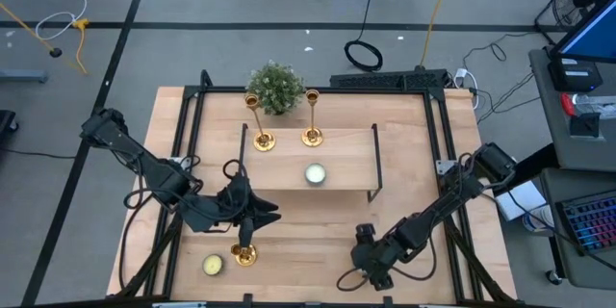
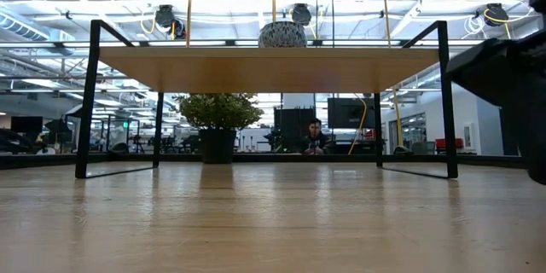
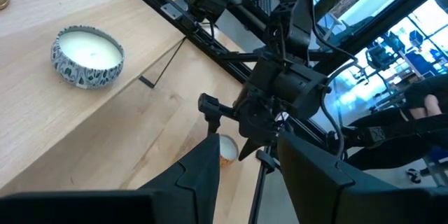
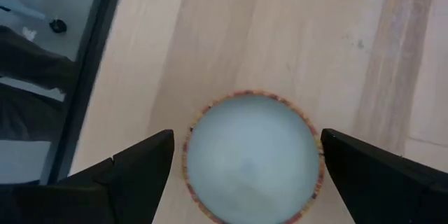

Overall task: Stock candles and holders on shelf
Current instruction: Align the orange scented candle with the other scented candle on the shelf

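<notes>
Tabletop point(image 1: 318, 231): your right end effector point(image 4: 245, 155), fingers apart, straddles white candle point(image 4: 248, 155). Next, close, lift toward shelf point(image 1: 346, 168). Left end effector point(image 1: 245, 219): grip unclear.

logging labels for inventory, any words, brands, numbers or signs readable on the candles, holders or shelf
None can be read.
The candle tin on the shelf carries only a leaf-like pattern, no lettering.
The candle between the right end effector fingers shows a coloured rim, no text.
The gold holders are plain.
Room screens in the low view are too small to read.
</notes>
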Tool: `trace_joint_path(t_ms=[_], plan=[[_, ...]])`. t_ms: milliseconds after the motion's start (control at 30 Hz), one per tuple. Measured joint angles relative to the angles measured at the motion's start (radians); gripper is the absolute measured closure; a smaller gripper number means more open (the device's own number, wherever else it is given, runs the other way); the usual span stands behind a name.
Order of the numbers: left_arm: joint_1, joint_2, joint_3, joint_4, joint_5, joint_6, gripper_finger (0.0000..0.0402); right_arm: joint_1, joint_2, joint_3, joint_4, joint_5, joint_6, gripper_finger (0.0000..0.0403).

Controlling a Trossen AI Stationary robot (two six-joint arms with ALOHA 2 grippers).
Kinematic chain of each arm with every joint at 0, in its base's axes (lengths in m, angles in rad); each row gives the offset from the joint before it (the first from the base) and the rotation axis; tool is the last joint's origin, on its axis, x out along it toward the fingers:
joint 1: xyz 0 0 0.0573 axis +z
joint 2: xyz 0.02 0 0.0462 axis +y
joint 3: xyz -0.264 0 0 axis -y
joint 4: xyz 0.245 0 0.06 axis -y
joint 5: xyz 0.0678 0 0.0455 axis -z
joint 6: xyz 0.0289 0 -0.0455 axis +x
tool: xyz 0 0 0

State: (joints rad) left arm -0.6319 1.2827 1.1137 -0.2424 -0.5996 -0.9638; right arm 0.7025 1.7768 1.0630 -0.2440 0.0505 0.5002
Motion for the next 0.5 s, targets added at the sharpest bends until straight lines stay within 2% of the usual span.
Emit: trace_joint_path(t_ms=[500], plan=[[0.000,0.000,0.000,-0.001,0.007,0.009,0.0252,0.000,0.009,0.000,0.009,-0.001,0.012,0.0046]])
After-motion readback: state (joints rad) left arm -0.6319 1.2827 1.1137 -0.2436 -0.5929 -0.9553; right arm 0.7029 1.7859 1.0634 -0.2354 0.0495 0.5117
